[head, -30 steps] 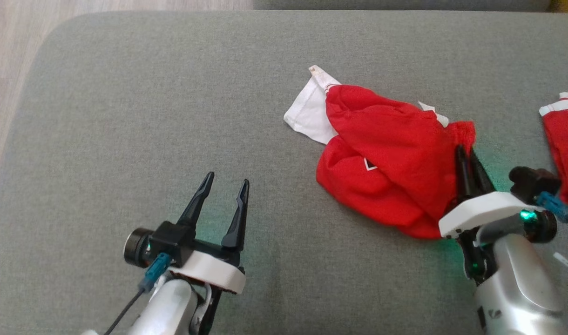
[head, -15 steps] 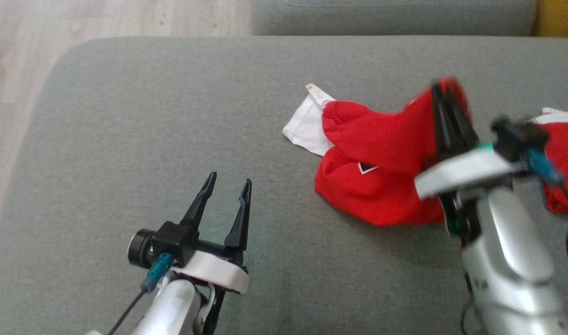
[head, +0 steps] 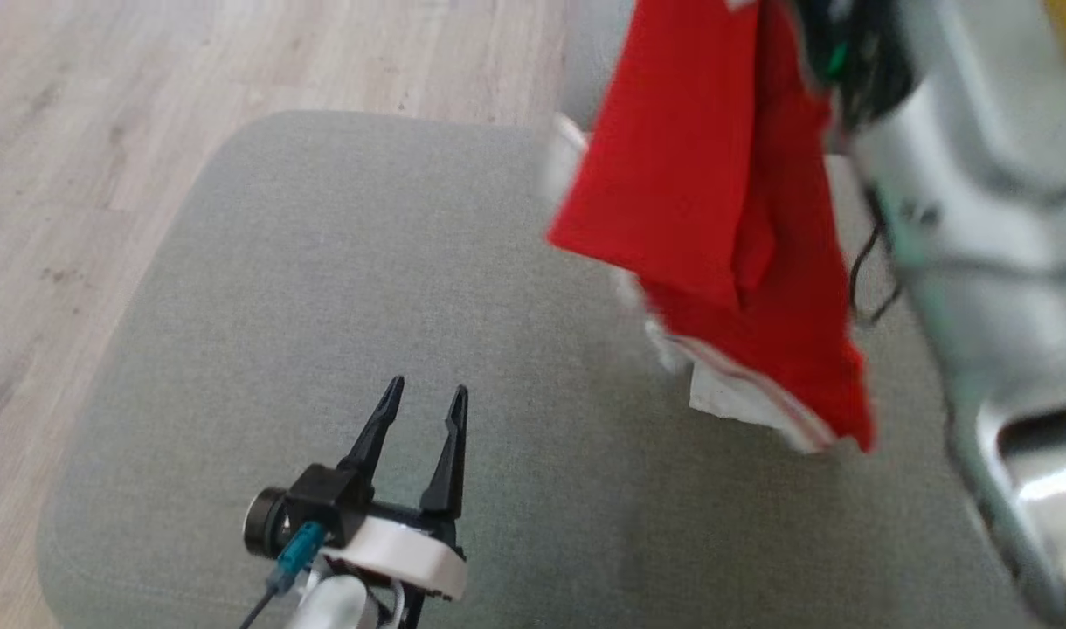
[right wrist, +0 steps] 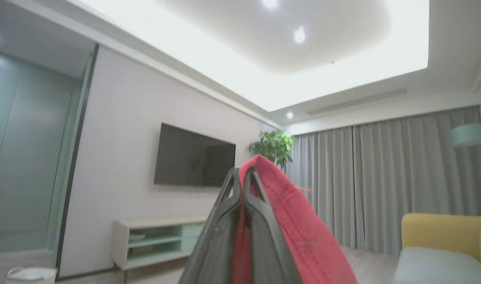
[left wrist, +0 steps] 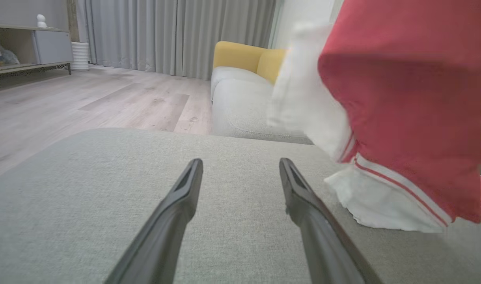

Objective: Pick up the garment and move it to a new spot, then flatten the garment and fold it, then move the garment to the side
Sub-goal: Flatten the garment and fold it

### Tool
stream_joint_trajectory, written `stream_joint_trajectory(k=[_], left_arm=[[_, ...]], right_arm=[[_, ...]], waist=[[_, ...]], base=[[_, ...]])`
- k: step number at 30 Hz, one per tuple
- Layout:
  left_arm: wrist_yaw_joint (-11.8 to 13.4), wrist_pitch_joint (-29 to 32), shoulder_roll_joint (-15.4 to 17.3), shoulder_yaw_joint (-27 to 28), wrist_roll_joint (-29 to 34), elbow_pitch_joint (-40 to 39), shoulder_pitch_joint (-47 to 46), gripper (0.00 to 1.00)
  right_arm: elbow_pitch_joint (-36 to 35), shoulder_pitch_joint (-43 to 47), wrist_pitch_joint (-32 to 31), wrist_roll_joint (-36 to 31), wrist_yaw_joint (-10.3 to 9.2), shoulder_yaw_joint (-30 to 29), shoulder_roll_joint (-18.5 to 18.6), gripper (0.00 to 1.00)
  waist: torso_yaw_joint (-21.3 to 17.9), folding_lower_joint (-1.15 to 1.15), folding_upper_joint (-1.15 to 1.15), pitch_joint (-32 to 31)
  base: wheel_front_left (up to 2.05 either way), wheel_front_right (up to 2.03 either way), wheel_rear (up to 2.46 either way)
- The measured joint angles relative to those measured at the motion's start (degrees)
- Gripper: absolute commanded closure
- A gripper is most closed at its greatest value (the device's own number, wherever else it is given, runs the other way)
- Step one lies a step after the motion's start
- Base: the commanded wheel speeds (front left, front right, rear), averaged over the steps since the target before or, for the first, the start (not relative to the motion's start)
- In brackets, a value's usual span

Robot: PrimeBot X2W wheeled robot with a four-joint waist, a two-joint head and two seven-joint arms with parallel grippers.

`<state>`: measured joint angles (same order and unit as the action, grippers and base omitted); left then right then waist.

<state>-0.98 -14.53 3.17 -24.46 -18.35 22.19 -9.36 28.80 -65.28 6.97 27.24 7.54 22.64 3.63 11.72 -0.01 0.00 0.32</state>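
Right pincer (right wrist: pixel 240 173), clamped on a fold of the red garment (head: pixel 716 192), has risen off the grey cushion (head: pixel 236 349), so the cloth now hangs below it, ready for relocation; left pincer (head: pixel 426 397) stands apart and empty, beside the hem.

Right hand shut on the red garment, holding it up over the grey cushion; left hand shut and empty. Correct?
Not quite. The left hand is open, not shut, with nothing in it; the left wrist view shows this. The rest holds: the right hand is shut on the red garment, which hangs over the grey cushion.
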Motion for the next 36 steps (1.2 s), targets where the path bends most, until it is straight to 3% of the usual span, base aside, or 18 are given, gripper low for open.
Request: stream_joint_trajectory(k=[5,9,12,19,20,21,26,30,33,36], left_arm=[[0.15,0.0,-0.01,0.96,0.08,-0.3,1.52,0.0],[0.54,0.0,-0.04,2.85,0.2,-1.2,1.61,0.0],[0.41,0.0,-0.1,3.25,0.44,-1.36,1.61,0.0],[-0.13,0.0,-0.18,4.12,1.01,-2.0,1.63,0.0],[-0.42,0.0,-0.18,4.02,1.36,-1.97,1.61,0.0],[-0.57,0.0,-0.19,3.97,1.46,-1.92,1.6,0.0],[-0.59,0.0,-0.21,3.97,1.63,-1.89,1.42,0.0],[-0.59,0.0,-0.2,4.01,1.63,-1.78,1.41,0.0],[-0.58,0.0,-0.21,4.15,1.74,-1.78,1.42,0.0],[-0.58,0.0,-0.21,4.32,1.8,-1.86,1.41,0.0]], right_arm=[[10.66,-12.59,5.36,-0.55,0.0,-4.86,-0.02,1.0],[19.8,-13.41,6.24,-4.6,0.0,-10.15,0.4,1.0],[26.17,-9.32,6.24,-8.98,0.0,-14.55,1.01,1.0],[40.9,10.28,6.05,-18.91,0.0,-23.87,9.93,1.0],[42.73,12.24,6.02,-20.7,0.0,-25.58,11.31,0.32],[43.99,13.71,5.64,-21.65,0.0,-27.37,12.29,0.0],[44.57,15.02,5.71,-24.86,0.0,-31.19,12.8,0.0],[42.75,14.77,6.34,-26.75,0.0,-31.98,8.99,0.0],[38.11,14.91,7.14,-26.7,0.0,-30.19,4.94,0.0],[27.85,17.14,7.24,-23.97,0.0,-26.26,1.37,0.0]], waist=[[-0.28,0.0,0.0,-0.53],[-1.84,0.0,0.0,-0.35],[-3.26,0.01,0.0,0.04],[-5.82,0.01,0.0,1.52],[-6.02,0.01,0.0,1.88],[-6.16,0.02,0.0,2.21],[-6.43,0.01,0.0,2.82],[-6.76,0.01,0.0,2.85],[-7.48,0.01,0.0,2.72],[-8.63,0.01,0.0,2.68]], base=[[0.0,0.0,0.0],[0.0,0.0,0.0],[0.0,0.0,0.0],[0.0,0.0,0.0],[0.0,0.0,0.0],[0.0,0.0,0.0],[0.0,0.0,0.0],[0.0,0.0,0.0],[0.0,0.0,0.0],[0.0,0.0,0.0]])
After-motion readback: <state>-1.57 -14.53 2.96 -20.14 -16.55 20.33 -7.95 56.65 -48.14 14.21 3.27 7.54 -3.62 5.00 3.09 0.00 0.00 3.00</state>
